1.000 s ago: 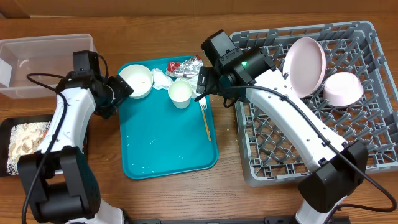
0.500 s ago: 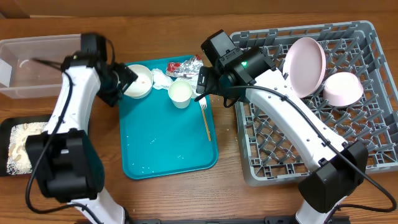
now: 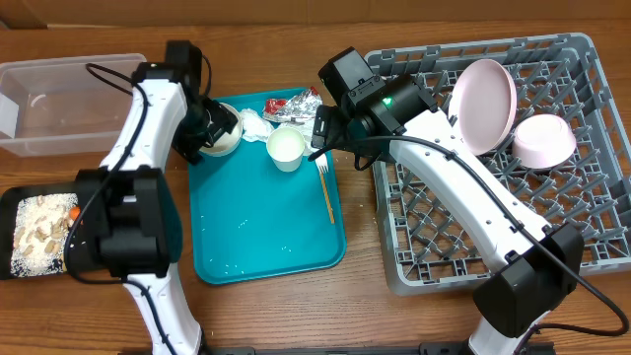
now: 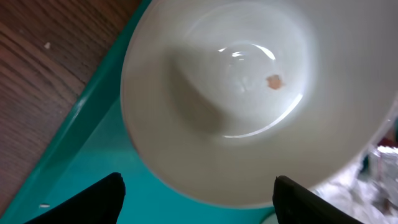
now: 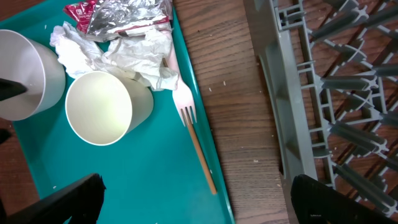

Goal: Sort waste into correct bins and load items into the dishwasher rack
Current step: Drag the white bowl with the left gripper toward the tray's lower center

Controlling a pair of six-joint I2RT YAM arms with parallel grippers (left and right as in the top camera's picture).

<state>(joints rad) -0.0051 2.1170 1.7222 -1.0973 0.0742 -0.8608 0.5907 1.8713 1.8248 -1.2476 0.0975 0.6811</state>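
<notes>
My left gripper [image 4: 198, 198], jaws open and empty, hovers over the bowl [image 4: 249, 93] at the tray's [image 4: 81, 168] far-left corner. Best, I judge, to drop one finger inside the rim and one outside, clear of the napkins [image 5: 134, 56]. Meanwhile my right gripper [image 5: 199, 202] hangs wide open near the fork [image 5: 198, 146].

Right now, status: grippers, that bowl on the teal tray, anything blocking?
Left gripper open over the bowl, nothing held. Right gripper open above the fork, empty. Bowl upright on teal tray, one crumb inside. Napkins and cup close beside it.
</notes>
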